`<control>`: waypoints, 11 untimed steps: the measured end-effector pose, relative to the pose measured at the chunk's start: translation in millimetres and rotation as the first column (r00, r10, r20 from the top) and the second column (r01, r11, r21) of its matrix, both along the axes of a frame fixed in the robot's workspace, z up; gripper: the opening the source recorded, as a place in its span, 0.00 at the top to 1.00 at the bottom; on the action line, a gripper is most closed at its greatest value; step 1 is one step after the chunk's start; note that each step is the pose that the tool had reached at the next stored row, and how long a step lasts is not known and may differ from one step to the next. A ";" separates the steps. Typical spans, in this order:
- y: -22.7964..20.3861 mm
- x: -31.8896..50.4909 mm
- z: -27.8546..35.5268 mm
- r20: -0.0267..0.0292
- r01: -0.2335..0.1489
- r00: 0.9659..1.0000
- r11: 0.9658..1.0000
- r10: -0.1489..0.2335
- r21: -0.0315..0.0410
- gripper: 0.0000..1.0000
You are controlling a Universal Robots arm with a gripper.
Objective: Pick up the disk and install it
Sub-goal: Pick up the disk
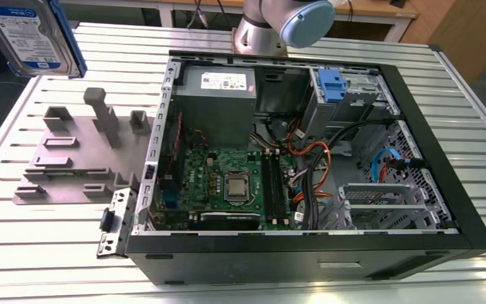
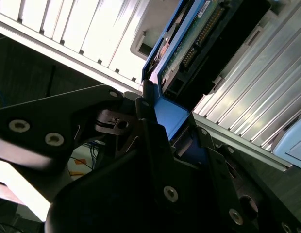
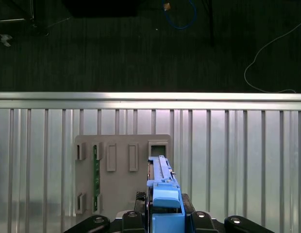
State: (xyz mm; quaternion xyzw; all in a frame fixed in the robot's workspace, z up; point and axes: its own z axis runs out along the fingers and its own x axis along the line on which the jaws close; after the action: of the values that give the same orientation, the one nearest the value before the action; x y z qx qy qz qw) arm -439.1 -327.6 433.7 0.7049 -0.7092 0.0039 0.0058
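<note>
Disk (image 1: 28,35) held in the air at the exterior view's far left, above the table (image 1: 23,247) and over the grey stand (image 1: 78,152) — well apart from the open computer case (image 1: 445,158). Claw (image 2: 175,124) clamped on its blue end rail, seen in the second wrist view.

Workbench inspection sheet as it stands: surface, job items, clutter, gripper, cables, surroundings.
Surface: slatted metal table carrying an open computer case.
Job's things: the disk is held up clear of the table, over the grey stand in the first wrist view; not in the case.
Clutter: thin green strip in one slot of the stand.
Gripper: gripper shut on the disk's blue rail.
Cables: orange, black and blue cables inside the case; loose cable on the floor.
Surroundings: dark floor; wooden desk beyond the table.
</note>
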 end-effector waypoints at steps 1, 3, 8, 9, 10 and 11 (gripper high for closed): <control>0.0 0.0 0.2 0.000 0.000 1.000 1.000 0.000 0.000 0.64; 0.0 0.0 0.3 0.000 0.000 1.000 1.000 0.000 0.000 0.64; -0.8 0.0 0.6 0.000 0.000 1.000 1.000 0.000 0.000 0.64; -0.9 0.0 0.6 0.000 0.000 1.000 1.000 0.000 0.000 0.64; -0.9 0.0 0.6 0.000 0.000 1.000 1.000 0.000 0.000 0.64; -0.9 0.0 0.6 0.000 0.000 1.000 1.000 0.000 0.000 0.64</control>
State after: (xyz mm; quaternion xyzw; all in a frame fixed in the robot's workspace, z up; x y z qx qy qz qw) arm -439.1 -328.5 434.3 0.7049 -0.7092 0.0039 0.0059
